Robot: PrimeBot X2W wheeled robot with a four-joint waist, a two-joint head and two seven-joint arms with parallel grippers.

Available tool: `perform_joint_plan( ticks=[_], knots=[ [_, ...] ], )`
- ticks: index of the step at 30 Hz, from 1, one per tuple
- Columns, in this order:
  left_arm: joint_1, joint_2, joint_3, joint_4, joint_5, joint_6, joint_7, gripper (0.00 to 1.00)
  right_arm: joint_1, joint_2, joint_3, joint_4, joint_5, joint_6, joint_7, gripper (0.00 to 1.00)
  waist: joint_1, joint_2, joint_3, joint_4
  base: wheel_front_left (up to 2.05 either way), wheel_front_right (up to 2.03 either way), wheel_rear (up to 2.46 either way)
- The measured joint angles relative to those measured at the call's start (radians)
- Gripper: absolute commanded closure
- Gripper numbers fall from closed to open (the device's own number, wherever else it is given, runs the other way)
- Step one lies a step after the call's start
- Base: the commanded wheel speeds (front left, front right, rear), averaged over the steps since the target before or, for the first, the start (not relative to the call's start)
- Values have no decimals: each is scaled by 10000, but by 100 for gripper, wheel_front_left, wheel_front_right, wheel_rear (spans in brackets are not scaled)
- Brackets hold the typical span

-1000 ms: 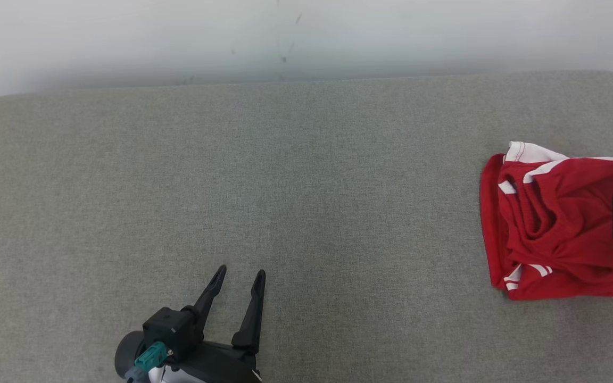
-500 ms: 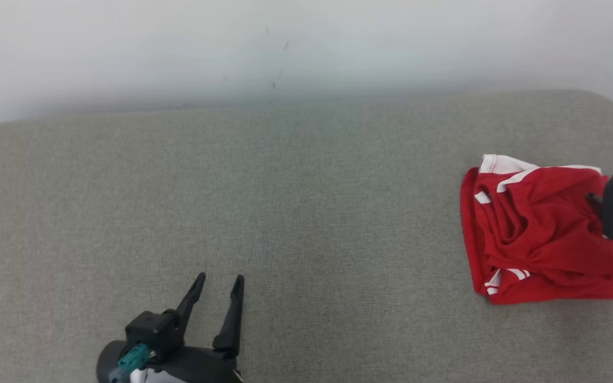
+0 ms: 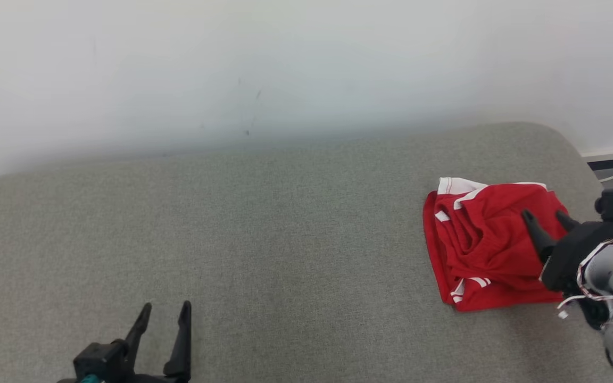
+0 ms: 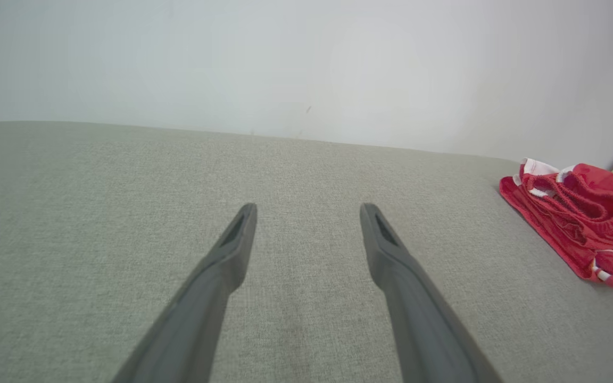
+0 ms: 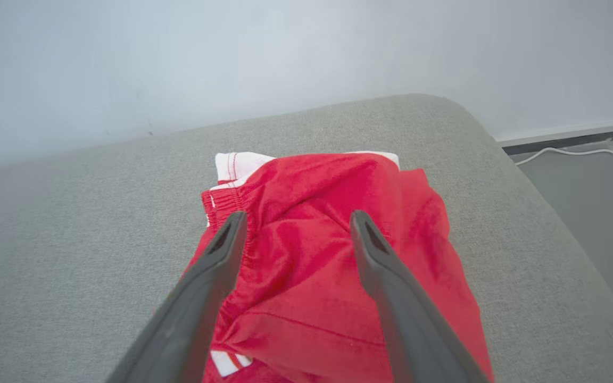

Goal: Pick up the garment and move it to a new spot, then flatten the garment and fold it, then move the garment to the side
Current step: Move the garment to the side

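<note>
While the red shorts lie bunched at the grey cushion's right end, the right gripper hovers above them, spread and empty. It should probably pinch a thick fold through several layers. The left gripper rests well apart, also spread.

Garment lies on the surface's right end.

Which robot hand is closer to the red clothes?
The right. The right hand is open just above the right side of the red garment. The left hand, open too, is far off to its left over the grey surface.
</note>
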Motion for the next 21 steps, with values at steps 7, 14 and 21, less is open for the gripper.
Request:
perform_joint_plan(
  ticks=[7, 14, 21],
  knots=[
    [269, 215, 355, -311, -35, 125, -75, 0, 882, 362, 0, -1488, -334, -63, -1964, 0, 0, 0, -306, -133, 0, 0, 0],
    [663, 456, 740, -648, -35, 155, -81, 0, 2118, 314, -201, -2778, -562, -585, -1916, 0, 0, 0, -572, -102, 0, 0, 0],
    [1128, 560, 1007, -995, -44, 236, -86, 0, 3228, 33, -717, -4276, -913, -1273, -1841, 0, 2, 2, -741, -180, 0, 0, 0]
  ],
)
